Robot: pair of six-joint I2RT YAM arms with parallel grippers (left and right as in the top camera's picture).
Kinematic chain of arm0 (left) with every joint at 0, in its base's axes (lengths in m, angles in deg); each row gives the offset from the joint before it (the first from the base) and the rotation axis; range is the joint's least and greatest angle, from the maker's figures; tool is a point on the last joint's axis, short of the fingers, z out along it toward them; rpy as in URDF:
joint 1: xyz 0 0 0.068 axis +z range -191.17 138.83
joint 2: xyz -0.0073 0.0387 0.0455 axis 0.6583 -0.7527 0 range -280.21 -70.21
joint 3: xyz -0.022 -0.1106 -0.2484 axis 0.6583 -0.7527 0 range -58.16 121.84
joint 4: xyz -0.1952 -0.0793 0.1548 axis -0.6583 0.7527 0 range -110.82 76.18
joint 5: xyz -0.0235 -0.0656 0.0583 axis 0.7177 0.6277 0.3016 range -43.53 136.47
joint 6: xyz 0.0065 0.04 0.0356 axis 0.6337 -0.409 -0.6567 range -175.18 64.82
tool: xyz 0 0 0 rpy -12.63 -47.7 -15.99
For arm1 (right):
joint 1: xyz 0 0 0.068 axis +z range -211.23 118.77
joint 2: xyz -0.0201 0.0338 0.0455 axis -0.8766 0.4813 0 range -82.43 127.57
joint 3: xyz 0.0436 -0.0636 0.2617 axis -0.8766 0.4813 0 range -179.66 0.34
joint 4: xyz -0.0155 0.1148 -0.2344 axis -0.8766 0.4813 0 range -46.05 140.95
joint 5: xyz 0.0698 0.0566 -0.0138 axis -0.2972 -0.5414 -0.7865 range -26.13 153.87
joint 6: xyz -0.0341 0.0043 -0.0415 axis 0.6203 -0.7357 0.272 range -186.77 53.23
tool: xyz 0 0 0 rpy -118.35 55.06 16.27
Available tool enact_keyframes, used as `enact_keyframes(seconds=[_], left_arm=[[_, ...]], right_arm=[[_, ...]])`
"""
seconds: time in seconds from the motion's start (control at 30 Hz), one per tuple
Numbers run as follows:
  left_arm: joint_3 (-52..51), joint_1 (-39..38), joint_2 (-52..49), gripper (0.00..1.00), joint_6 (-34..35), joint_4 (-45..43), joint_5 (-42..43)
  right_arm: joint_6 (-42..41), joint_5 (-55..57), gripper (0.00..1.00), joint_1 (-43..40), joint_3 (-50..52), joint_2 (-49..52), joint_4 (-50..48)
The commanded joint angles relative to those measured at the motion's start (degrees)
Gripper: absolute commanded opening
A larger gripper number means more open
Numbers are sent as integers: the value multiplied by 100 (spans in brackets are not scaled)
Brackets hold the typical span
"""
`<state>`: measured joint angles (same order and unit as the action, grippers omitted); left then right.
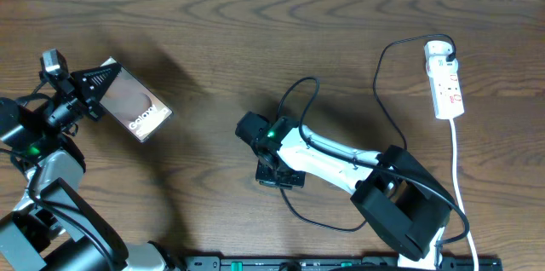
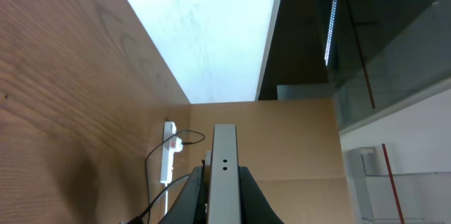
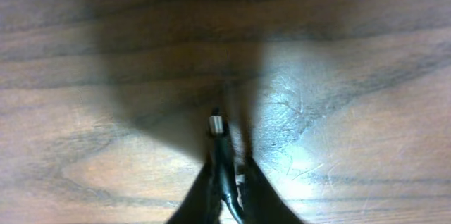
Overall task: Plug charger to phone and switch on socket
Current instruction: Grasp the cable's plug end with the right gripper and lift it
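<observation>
My left gripper (image 1: 100, 83) is shut on the phone (image 1: 136, 105), a dark slab with white lettering, held off the table at the far left. In the left wrist view the phone's grey edge (image 2: 225, 175) stands between the jaws (image 2: 224, 196). My right gripper (image 1: 255, 130) at the table's middle is shut on the charger's plug end. In the right wrist view the silver plug tip (image 3: 215, 124) sticks out past the fingers (image 3: 224, 171). The charger cable (image 1: 383, 75) runs to the white socket (image 1: 446, 83) at the far right, also seen in the left wrist view (image 2: 168, 155).
The socket's white cord (image 1: 456, 164) runs down the right side toward the front edge. A loop of black cable (image 1: 294, 105) lies by the right arm, and another curve (image 1: 315, 220) near the front. A black rail (image 1: 341, 262) lines the front edge.
</observation>
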<state>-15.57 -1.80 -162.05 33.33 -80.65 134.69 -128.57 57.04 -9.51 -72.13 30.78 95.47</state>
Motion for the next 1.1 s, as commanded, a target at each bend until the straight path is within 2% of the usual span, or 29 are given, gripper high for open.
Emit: enact_keyframes(seconds=[0.0,0.43,0.57,0.73,0.83,1.0,1.07], left_arm=[[118,26,90,7,48,-28,72],[118,26,90,7,9,-28,74],[118,26,90,7,2,-31,107],[114,20,90,7,-125,-31,179],[114,2,90,7,-122,-31,179],[114,-66,87,7,-125,-31,179],[114,-195,87,7,-162,-31,179]], right_arm=[[-31,72,1,50,66,39,-35],[31,24,1,-264,57,28,-103],[511,-289,1,-509,-35,20,-273],[1799,-1722,1,-1200,-505,13,-597],[3001,-3335,2,-1657,-822,15,-892],[5646,-6874,1,-2334,-1215,13,-905],[6365,-7595,2,-2498,-1222,4,-881]])
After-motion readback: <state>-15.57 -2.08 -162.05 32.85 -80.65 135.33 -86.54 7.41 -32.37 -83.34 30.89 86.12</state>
